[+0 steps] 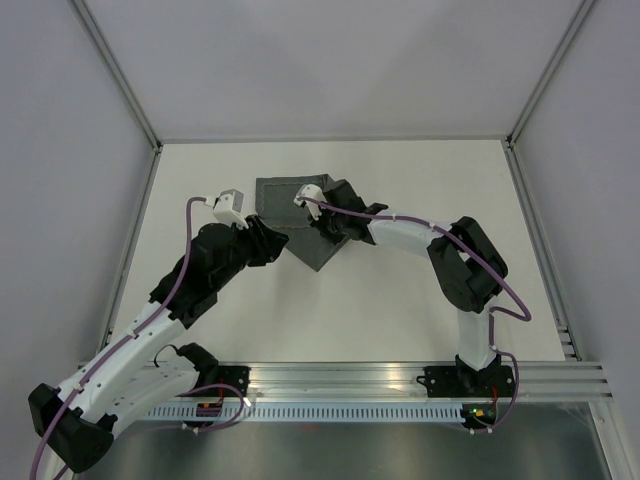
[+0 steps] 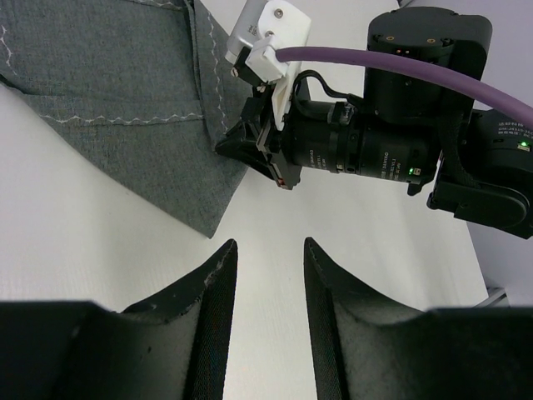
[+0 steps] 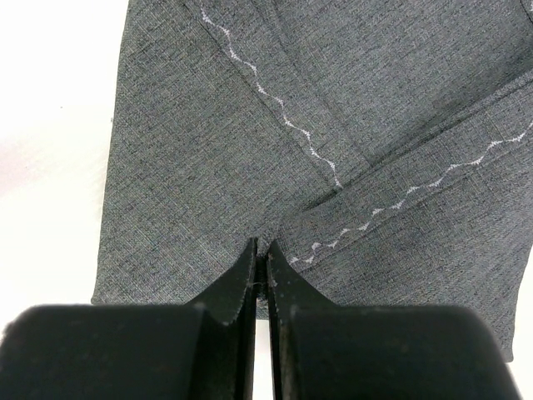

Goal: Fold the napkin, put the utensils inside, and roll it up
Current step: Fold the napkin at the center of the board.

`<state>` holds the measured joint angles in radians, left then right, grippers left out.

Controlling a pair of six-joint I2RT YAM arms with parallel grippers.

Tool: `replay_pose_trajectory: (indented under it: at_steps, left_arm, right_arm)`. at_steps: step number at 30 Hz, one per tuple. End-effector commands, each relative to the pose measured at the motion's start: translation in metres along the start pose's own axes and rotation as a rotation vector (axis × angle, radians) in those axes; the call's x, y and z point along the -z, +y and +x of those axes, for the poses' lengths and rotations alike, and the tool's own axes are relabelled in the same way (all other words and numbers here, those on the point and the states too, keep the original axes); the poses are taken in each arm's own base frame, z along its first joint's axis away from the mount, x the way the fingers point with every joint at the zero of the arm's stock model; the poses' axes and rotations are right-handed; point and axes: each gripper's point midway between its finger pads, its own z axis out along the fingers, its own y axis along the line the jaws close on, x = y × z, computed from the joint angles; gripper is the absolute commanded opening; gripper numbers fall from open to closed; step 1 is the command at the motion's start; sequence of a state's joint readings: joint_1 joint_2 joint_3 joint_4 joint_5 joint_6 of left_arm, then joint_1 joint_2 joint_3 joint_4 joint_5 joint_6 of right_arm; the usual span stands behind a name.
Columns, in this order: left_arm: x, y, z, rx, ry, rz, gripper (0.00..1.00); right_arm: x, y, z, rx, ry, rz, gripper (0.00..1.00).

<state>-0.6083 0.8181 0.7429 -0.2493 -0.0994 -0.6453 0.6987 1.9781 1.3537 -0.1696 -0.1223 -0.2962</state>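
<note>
Right gripper (image 3: 261, 248) is pinched closed on the napkin (image 3: 233, 142) edge, with layered grey cloth spreading ahead of its tips. Left gripper (image 2: 268, 250) has jaws apart, holding nothing, over white table (image 2: 75, 242). A napkin corner lies just ahead-left of it.

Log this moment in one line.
napkin: partly folded | left gripper: open, beside its corner | right gripper: shut on its edge | utensils: none seen

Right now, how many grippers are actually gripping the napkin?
1. The right gripper is pinched shut on the napkin at its edge; the left gripper hangs open over the table beside the napkin's corner, apart from it.
</note>
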Motion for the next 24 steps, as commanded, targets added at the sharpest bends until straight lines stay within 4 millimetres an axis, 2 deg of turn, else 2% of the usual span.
replay_pose_trajectory:
  at_steps: [1, 7, 13, 18, 24]
  left_arm:
    - [0.005, -0.008, -0.006, 0.036, -0.012, 0.018, 0.43]
    - [0.006, -0.008, -0.007, 0.030, -0.017, 0.017, 0.43]
    - [0.005, -0.005, -0.004, 0.027, -0.007, 0.012, 0.43]
    - [0.005, -0.005, -0.002, 0.021, -0.002, 0.014, 0.43]
    - [0.005, -0.005, -0.002, 0.020, -0.001, 0.015, 0.43]
  right_arm:
    - [0.007, 0.004, -0.021, 0.009, -0.066, -0.018, 0.04]
    - [0.008, 0.013, -0.023, -0.014, -0.074, -0.068, 0.04]
    - [0.003, 0.020, -0.013, -0.026, -0.043, -0.095, 0.05]
    - [0.002, 0.022, -0.008, -0.030, -0.029, -0.110, 0.08]
    - [0.003, 0.025, -0.010, -0.036, -0.027, -0.127, 0.13]
